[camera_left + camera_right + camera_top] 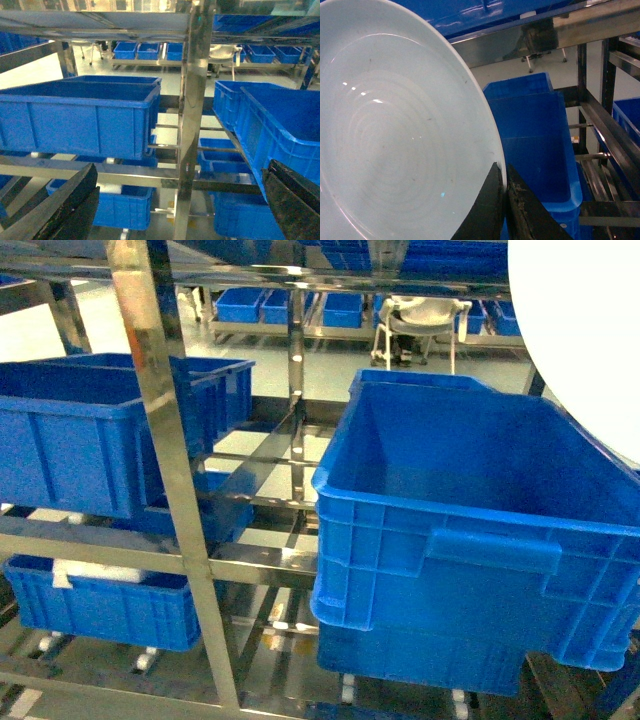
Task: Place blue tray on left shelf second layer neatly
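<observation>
A white plate [395,130] fills the left of the right wrist view as a pale, smooth dish tilted on edge. My right gripper [504,186] is shut on its rim, one finger on each face. In the head view the plate [590,340] shows as a washed-out pale curve at the top right, above a dark-blue crate [470,530]. The left shelf [160,440] is a shiny steel rack, and its middle tier rail [100,548] bears dark-blue crates [90,440]. My left gripper [182,167] is open and holds nothing, facing a rack post [192,125].
A steel upright [295,390] stands further back between the left crates and the right ones. A lower tier holds another dark-blue crate [100,605]. Further crates [290,305] and a white chair [420,325] stand on the floor behind the rack.
</observation>
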Tool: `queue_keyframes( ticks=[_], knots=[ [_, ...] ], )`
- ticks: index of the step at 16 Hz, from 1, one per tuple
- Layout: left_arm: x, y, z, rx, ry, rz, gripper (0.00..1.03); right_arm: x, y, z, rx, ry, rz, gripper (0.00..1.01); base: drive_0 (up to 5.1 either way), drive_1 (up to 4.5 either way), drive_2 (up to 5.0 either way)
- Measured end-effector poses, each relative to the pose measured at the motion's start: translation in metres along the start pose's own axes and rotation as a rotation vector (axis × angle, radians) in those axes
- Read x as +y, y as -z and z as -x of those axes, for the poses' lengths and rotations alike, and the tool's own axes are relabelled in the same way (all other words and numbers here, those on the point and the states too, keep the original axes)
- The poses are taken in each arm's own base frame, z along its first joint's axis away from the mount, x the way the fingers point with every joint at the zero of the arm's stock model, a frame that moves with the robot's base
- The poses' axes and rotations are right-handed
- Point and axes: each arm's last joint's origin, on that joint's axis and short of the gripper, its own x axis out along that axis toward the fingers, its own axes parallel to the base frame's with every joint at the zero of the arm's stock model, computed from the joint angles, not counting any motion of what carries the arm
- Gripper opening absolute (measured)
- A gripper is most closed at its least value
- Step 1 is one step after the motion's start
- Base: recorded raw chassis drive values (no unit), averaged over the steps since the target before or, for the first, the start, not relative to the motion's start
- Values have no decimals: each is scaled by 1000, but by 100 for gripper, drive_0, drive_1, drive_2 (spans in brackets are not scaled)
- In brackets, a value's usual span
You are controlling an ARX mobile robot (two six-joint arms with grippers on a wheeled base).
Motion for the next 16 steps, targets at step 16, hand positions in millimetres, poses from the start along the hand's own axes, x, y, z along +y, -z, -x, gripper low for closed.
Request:
queue_keyframes(
  ticks=[16],
  knots=[
    [0,0,0,-3,5,0,98,0,-1,0,-6,5,0,2,-63,63,-189]
  ],
)
